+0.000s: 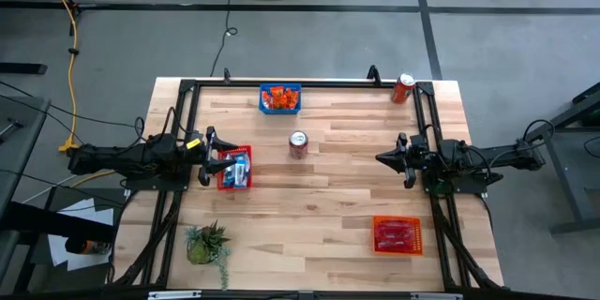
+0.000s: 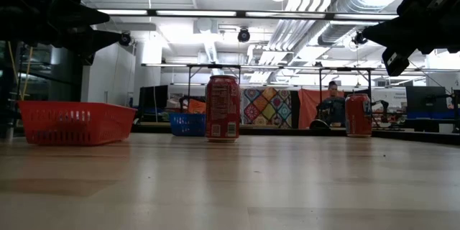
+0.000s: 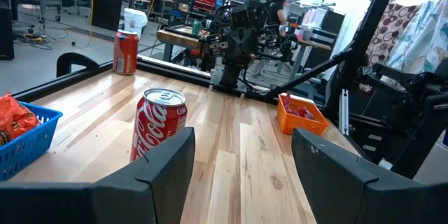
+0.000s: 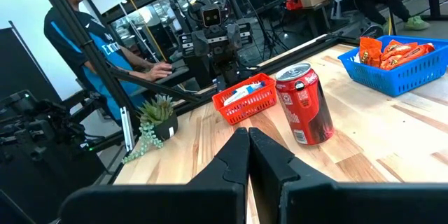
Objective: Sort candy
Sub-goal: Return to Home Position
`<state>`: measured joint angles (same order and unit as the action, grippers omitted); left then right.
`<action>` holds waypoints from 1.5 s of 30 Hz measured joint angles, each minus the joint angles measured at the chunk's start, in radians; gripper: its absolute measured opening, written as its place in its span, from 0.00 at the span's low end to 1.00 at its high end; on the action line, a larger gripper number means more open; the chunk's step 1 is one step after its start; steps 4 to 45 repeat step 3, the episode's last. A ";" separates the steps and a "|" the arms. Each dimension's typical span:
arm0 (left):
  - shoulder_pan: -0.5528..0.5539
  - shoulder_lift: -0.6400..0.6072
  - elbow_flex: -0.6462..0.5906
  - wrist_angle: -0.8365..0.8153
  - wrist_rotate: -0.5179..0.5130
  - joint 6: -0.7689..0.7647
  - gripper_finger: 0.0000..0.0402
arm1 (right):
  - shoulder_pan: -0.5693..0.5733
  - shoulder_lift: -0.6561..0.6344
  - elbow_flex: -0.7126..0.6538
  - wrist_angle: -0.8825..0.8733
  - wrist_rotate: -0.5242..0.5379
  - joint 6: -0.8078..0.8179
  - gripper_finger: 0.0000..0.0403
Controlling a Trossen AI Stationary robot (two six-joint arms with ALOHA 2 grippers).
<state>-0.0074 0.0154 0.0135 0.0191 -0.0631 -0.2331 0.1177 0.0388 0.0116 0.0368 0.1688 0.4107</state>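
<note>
The candy lies sorted in three baskets. Orange packets (image 1: 279,99) fill a blue basket (image 1: 263,103) at the far edge. Blue-and-white packets (image 1: 240,169) lie in a red basket (image 1: 246,153) at the left. Pink-red packets (image 1: 396,236) lie in an orange basket (image 1: 377,221) at the near right. My left gripper (image 1: 208,156) hangs open and level above the red basket's left side, with nothing between its fingers (image 3: 164,164). At the table's right side my right gripper (image 1: 382,158) is held level and shut, well above the wood (image 4: 248,147).
One red drink can (image 1: 298,143) stands mid-table between the grippers, another (image 1: 404,86) at the far right corner. A small green plant (image 1: 207,244) sits near the near left corner. A person (image 4: 84,42) stands beyond the table's left side.
</note>
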 joint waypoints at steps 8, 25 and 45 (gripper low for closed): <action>0.000 0.000 0.000 0.000 0.000 0.000 0.56 | 0.000 0.000 0.000 0.000 0.000 0.000 0.01; 0.000 0.000 0.000 0.000 0.000 0.000 0.56 | 0.000 0.000 0.000 0.000 0.000 0.000 0.01; 0.000 0.000 0.000 0.000 0.000 0.000 0.56 | 0.000 0.000 0.000 0.000 0.000 0.000 0.01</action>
